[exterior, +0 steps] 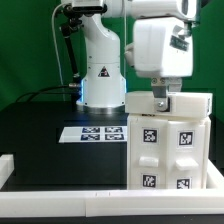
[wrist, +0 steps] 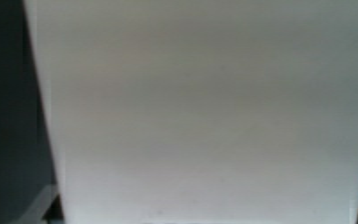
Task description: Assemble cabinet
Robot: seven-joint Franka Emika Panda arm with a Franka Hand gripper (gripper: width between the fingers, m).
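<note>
In the exterior view, the cabinet point(exterior: 168, 140) is being seen standing upright on the black desk point(exterior: 40, 135), directly beneath the gripper point(exterior: 160, 99). The gripper is being held down at the cabinet's top edge; whether its jaws are gripping that edge or standing open around it cannot be told. The marker board point(exterior: 93, 132) is lying flat on the desk, well apart from the gripper, towards the exterior view's left.

In the wrist view, the frame is being almost filled by a plain white face of the cabinet point(wrist: 202, 110), just below the gripper.
</note>
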